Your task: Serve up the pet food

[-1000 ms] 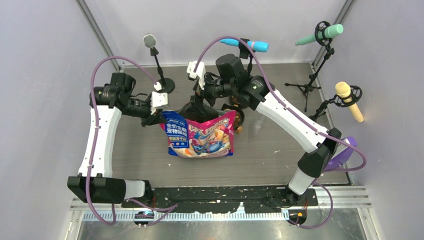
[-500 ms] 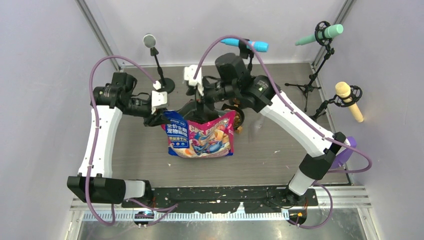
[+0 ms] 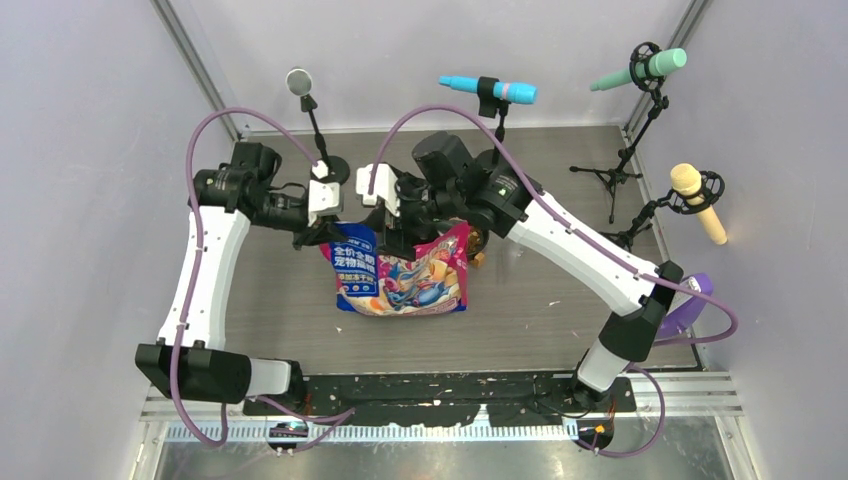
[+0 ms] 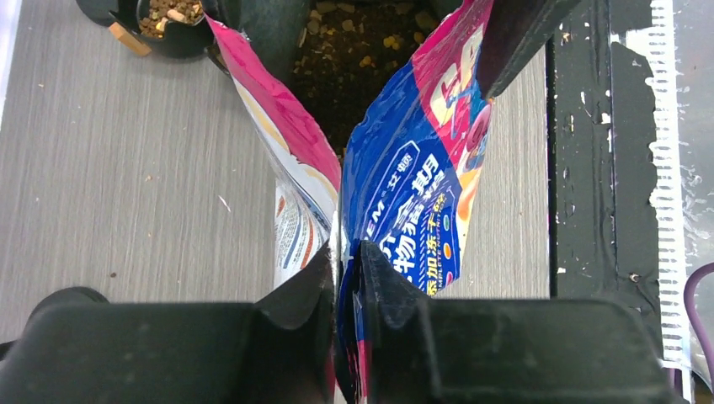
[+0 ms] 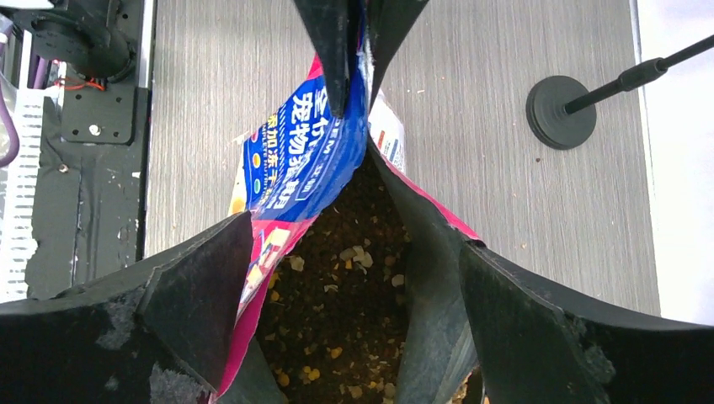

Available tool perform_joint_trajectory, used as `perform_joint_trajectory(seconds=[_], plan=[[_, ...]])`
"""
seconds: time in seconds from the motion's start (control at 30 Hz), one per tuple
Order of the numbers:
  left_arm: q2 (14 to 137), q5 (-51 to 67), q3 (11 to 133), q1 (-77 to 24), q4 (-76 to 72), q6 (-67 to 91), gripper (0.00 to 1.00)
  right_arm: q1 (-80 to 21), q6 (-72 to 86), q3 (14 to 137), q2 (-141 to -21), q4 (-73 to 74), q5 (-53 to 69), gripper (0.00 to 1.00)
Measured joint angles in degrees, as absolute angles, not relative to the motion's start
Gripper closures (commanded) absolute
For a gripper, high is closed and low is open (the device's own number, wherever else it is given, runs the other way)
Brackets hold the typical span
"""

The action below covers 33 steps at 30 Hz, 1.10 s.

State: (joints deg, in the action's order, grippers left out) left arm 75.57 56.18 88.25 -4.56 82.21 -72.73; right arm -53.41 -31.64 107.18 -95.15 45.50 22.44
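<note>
while deep in bag point(image 5: 290, 160), brown kibble point(image 5: 337, 295)

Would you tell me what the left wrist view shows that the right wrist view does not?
Only the left wrist view shows a black bowl with some food in it, on the table past the bag. Both wrist views show a round stand base on the table. Both show the open bag, the kibble inside it, and the left gripper with its jaws shut on the bag's edge.
</note>
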Motion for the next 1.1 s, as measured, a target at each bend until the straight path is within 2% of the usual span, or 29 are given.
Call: perform_joint_trajectory(seconds=[0.17, 0.43, 0.6, 0.7, 0.73, 0.77, 0.8, 0.87, 0.9, 1.0, 1.07, 1.1], plan=[[76.0, 55.5, 88.4, -4.6, 83.2, -74.0, 1.0, -53.7, -34.6, 105.4, -94.5, 45.8, 22.9, 0.11], [76.4, 51.9, 91.0, -4.5, 86.0, -78.0, 1.0, -54.0, -39.2, 101.9, -92.9, 48.0, 21.7, 0.09], [78.0, 51.4, 93.2, -3.6, 88.3, -80.9, 1.0, -54.2, -40.7, 100.3, -91.0, 47.7, 19.8, 0.15], [79.5, 51.1, 95.5, -2.9, 90.1, -83.1, 1.0, -53.7, -41.5, 100.3, -90.2, 47.5, 19.6, 0.27], [80.1, 50.9, 96.1, -2.7, 90.5, -83.5, 1.0, -53.4, -41.8, 100.3, -89.8, 47.5, 19.6, 0.36], [80.4, 50.7, 96.6, -2.5, 90.8, -84.0, 1.0, -52.9, -41.9, 100.3, -89.5, 47.6, 19.6, 0.42], [80.6, 50.5, 96.9, -2.2, 90.8, -84.5, 1.0, -52.4, -42.2, 100.3, -89.2, 47.6, 19.6, 0.53], [80.8, 50.3, 97.2, -2.0, 90.9, -85.1, 1.0, -51.2, -42.2, 100.3, -88.6, 47.9, 19.6, 0.57], [80.8, 50.3, 97.3, -1.9, 90.9, -85.4, 1.0, -50.9, -42.3, 100.3, -88.4, 48.1, 19.6, 0.55], [80.8, 50.2, 97.3, -1.9, 91.0, -86.0, 1.0, -50.2, -42.3, 100.3, -87.7, 48.4, 19.8, 0.29], [80.8, 50.2, 97.3, -1.9, 91.0, -86.0, 1.0, -50.1, -41.7, 100.3, -87.2, 48.3, 20.5, 0.18], [80.8, 50.2, 97.3, -1.9, 91.0, -85.9, 1.0, -50.1, -41.3, 100.3, -87.0, 48.2, 20.7, 0.16]])
